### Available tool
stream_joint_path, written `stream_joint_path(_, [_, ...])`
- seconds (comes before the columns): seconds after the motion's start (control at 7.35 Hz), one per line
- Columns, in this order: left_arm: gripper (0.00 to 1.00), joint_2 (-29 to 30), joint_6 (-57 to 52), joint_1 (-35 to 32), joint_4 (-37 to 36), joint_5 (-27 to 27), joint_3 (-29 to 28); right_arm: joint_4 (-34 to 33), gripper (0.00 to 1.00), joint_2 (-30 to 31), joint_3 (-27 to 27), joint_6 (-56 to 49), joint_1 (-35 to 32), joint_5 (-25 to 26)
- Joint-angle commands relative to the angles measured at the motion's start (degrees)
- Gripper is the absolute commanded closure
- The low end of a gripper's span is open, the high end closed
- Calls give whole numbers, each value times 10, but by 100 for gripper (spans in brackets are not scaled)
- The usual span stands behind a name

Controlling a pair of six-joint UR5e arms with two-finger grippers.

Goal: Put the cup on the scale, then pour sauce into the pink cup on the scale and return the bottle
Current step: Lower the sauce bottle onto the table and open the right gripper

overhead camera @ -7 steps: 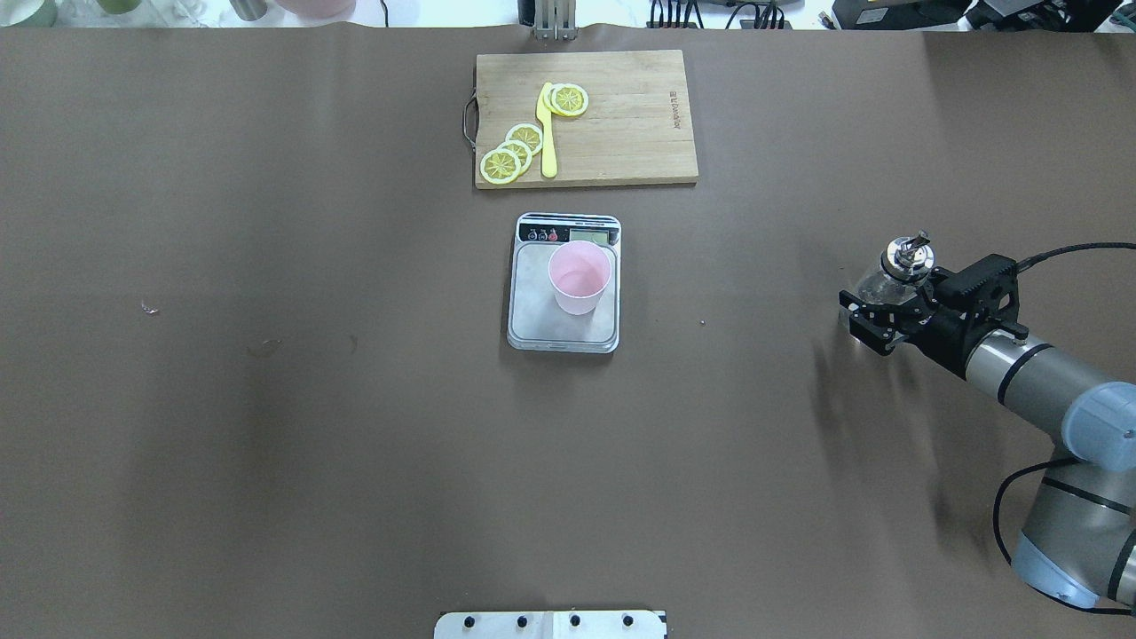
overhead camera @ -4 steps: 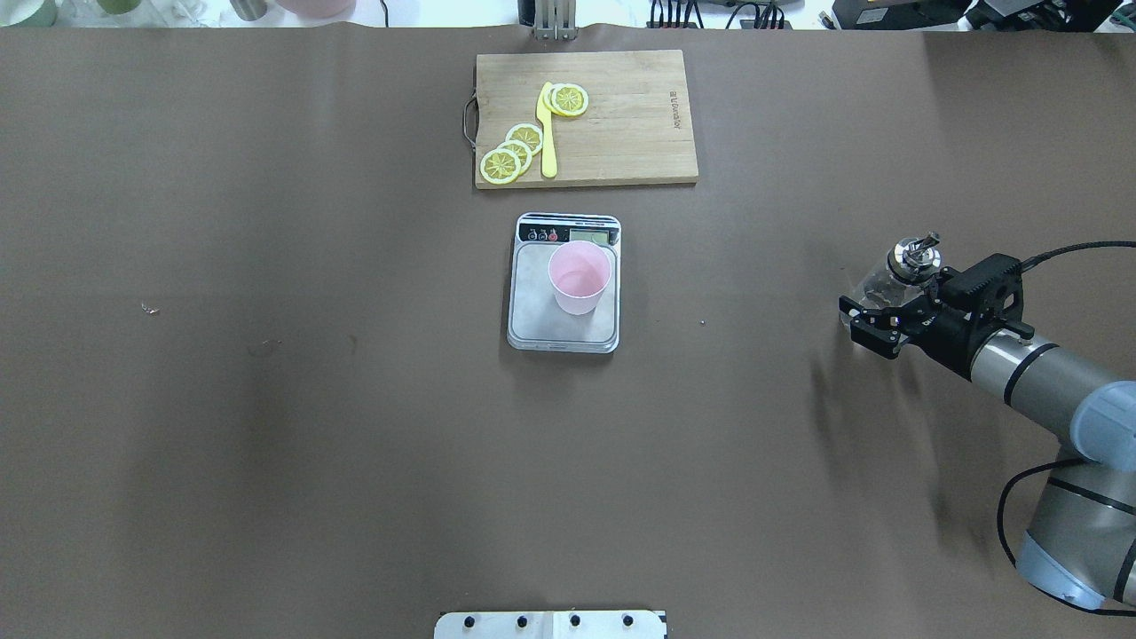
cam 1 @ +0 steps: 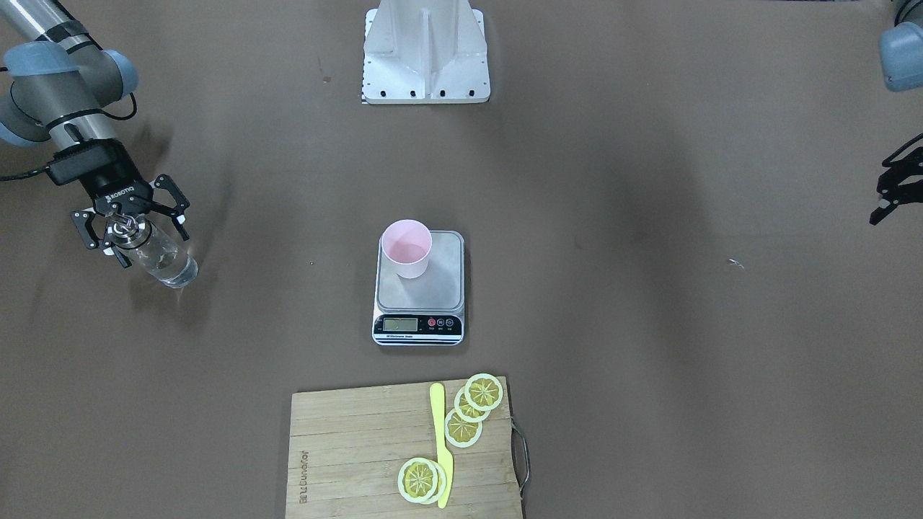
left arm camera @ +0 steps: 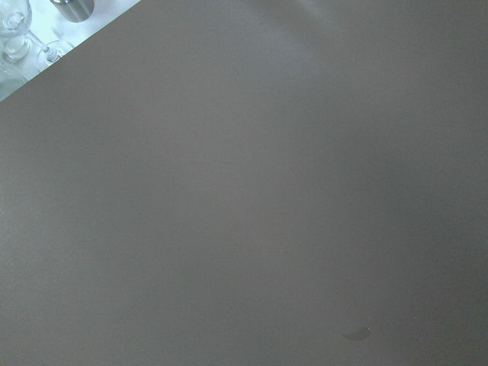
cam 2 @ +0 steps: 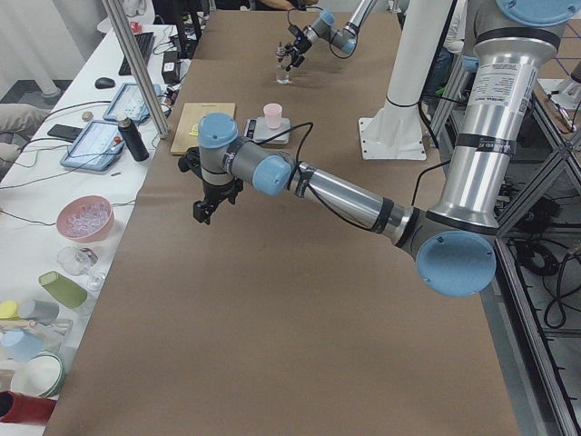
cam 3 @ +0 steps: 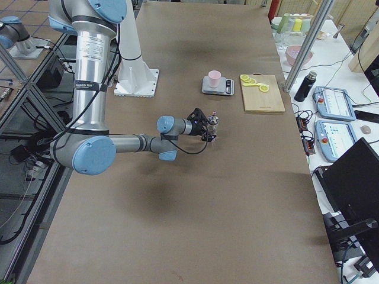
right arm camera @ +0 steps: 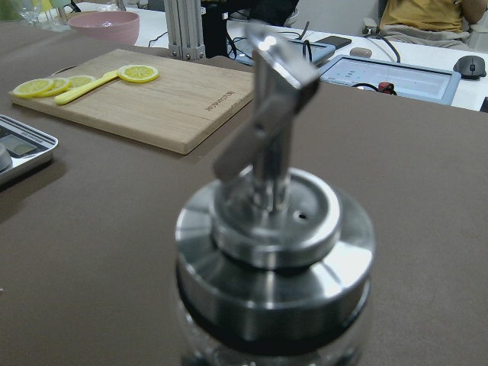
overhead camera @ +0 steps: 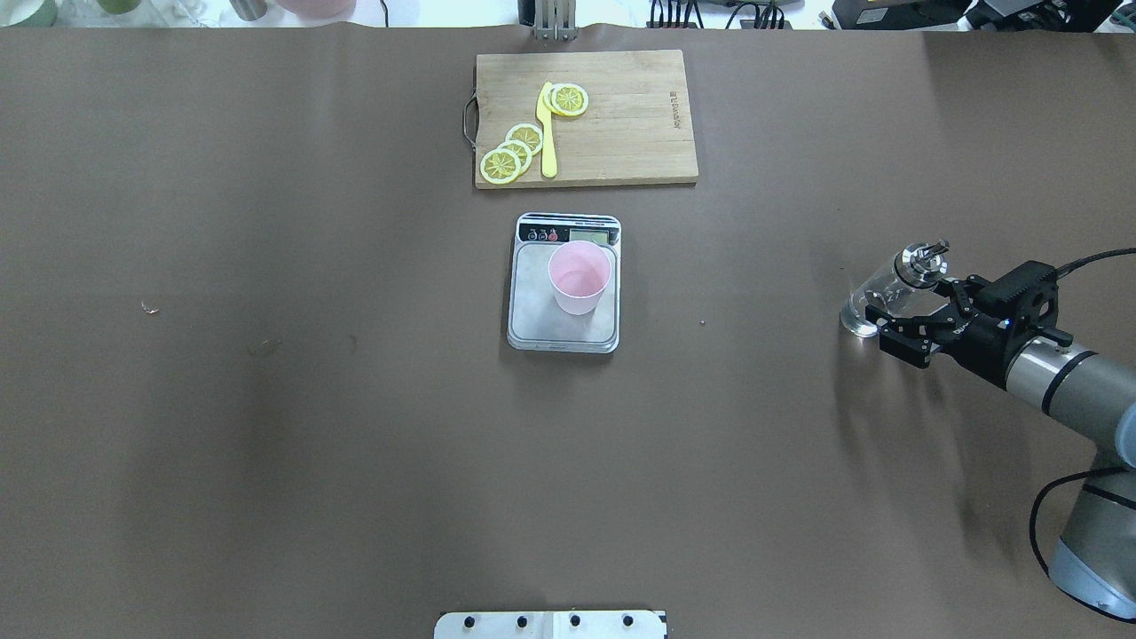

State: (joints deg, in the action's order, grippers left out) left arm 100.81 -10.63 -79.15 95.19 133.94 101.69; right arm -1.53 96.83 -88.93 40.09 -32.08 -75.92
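the cup [overhead camera: 579,277] is standing upright on the scale [overhead camera: 532,321], about midway along the steel platform and toward the robot's right. the scale is sitting in the middle of the table [overhead camera: 266,444], with its display end pointing at the far edge. whether anything is lying inside the cup cannot be told.

the bottle [overhead camera: 872,299] is standing upright on the table close to the right edge, about level with the scale and well apart from it. the sauce [cam 1: 171,268] is showing as colourless liquid through the glass; its level is too hard to read. the metal pour-spout cap [right arm camera: 271,221] is filling the right wrist view, sharp only at the rim.

the right gripper [overhead camera: 890,325] is reaching in from the right edge with its jaws spread wide on either side of the bottle's upper part, released and not pinching the glass.

the left gripper [cam 1: 893,189] is hanging above bare table near the left edge, and it is released.

a wooden cutting board [overhead camera: 630,133] is lying beyond the scale by the far edge, carrying lemon slices [overhead camera: 513,153] and a yellow knife [overhead camera: 548,133].
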Motion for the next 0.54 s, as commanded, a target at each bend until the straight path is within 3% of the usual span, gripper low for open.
stream_joint_path(0.0, [3,0,1,0,0,0,1,2,1,14,-4,4,-1,2])
stream_joint_path(0.41, [3,0,2,0,0,0,1,2,1,79,-34,5,-1,-5])
